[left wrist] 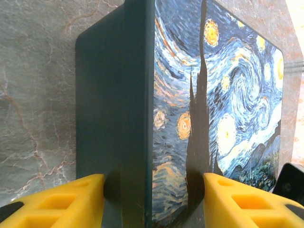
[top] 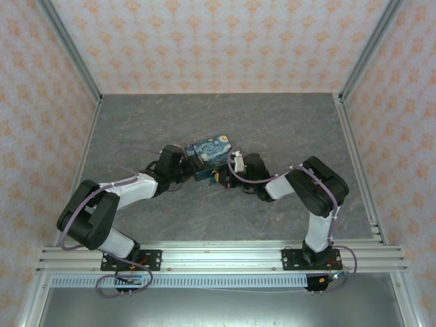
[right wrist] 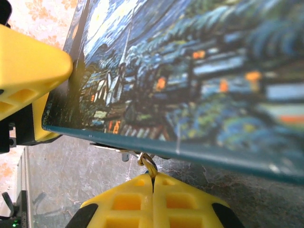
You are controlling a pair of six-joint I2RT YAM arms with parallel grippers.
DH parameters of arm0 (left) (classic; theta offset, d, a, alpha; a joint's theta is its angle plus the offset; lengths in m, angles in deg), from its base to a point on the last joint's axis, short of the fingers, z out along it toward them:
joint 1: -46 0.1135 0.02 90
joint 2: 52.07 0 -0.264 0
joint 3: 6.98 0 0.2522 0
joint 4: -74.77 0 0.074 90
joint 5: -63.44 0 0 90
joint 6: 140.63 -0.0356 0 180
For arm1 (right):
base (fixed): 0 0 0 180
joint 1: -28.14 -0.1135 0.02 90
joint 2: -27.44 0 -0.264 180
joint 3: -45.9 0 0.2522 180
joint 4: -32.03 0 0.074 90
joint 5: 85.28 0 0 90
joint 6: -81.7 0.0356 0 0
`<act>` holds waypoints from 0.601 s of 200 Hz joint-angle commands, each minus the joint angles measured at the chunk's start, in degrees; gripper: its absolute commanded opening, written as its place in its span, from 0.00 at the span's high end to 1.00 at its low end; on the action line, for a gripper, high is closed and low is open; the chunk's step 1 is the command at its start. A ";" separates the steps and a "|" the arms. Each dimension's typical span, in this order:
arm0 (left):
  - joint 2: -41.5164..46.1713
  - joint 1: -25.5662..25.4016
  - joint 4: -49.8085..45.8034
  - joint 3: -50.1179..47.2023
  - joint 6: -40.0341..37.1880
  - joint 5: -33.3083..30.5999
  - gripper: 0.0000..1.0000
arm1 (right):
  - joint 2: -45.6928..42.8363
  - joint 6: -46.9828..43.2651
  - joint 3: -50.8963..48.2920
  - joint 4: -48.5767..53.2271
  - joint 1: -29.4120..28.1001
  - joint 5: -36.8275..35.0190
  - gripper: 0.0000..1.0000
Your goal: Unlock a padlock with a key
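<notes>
The night-sky painted tin box (top: 210,150) stands tilted on the grey table, and my left gripper (left wrist: 153,183) is shut on it, one yellow finger (left wrist: 71,199) on its dark side and the other on its painted lid (left wrist: 228,118). Under the box's teal rim (right wrist: 190,152), a brass loop (right wrist: 148,163) hangs at the metal latch (right wrist: 124,153). My right gripper (right wrist: 153,179) is shut at the lower end of that loop, which I take for the padlock's; no padlock body is between the fingertips. The key is hidden. Both grippers meet at the box (top: 221,178).
The grey marbled table (top: 286,129) is walled in by patterned panels and aluminium posts. The left gripper's yellow finger (right wrist: 28,71) shows in the right wrist view, close beside the box's corner. Cables loop along both arms.
</notes>
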 commanded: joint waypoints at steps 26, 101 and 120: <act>-0.07 -0.83 -8.55 -4.29 0.30 -2.37 0.47 | -1.56 8.81 -2.44 -9.51 2.17 -4.10 1.00; 0.98 -0.85 -8.42 -4.80 0.56 -2.18 0.44 | -1.26 13.16 -4.05 -14.12 3.23 -5.15 1.00; 1.91 -0.88 -8.50 -4.85 0.66 -2.33 0.42 | -2.17 12.13 -4.34 -12.79 3.25 -5.53 1.00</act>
